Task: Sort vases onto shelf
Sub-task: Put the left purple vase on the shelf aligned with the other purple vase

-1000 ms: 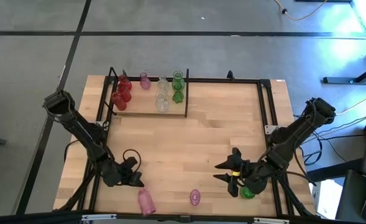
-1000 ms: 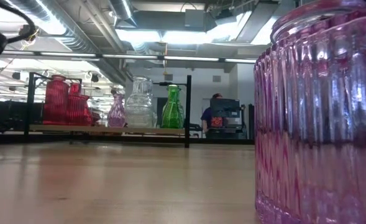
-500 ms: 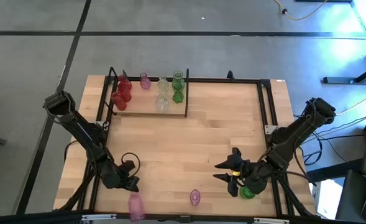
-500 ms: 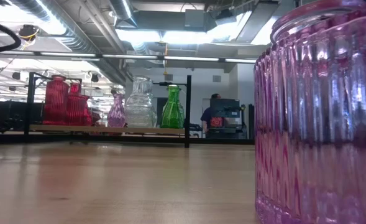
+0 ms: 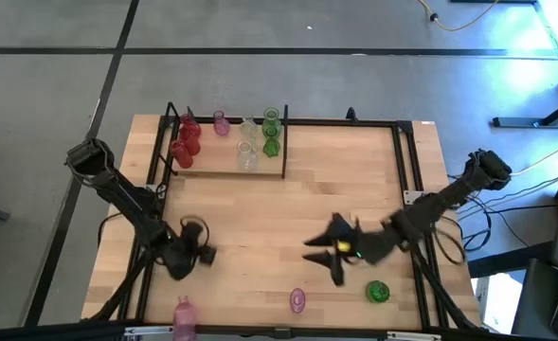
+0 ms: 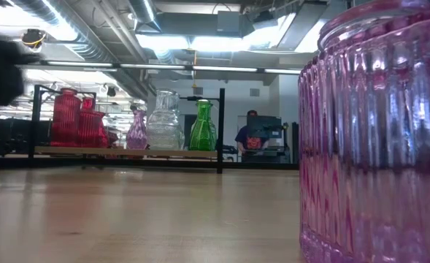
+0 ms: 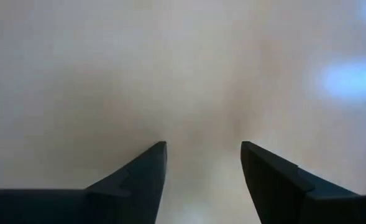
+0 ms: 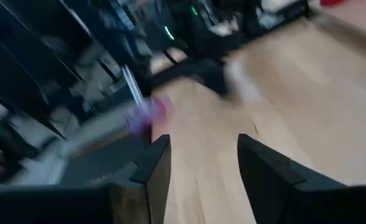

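Left gripper (image 5: 201,254) hovered open and empty over bare wooden tabletop (image 5: 288,213). Right gripper (image 5: 318,256) gaped empty near small translucent pink vase (image 5: 297,300).

The shelf (image 5: 224,161) sits at about eleven o'clock on the surface (image 5: 307,189), holding three red vases (image 5: 185,142), a pink vase (image 5: 221,122), two clear vases (image 5: 247,142) and two green vases (image 5: 271,132), grouped by colour. The left pincer (image 5: 203,254) hangs low at about eight o'clock, with nothing between its fingers. A pale pink vase (image 5: 183,310) lies at the near edge at seven o'clock. A second pink vase (image 5: 298,301) stands at six o'clock. The right pincer (image 5: 321,257), open and empty, is at about five o'clock, with a green vase (image 5: 378,292) just beside it toward the near edge.
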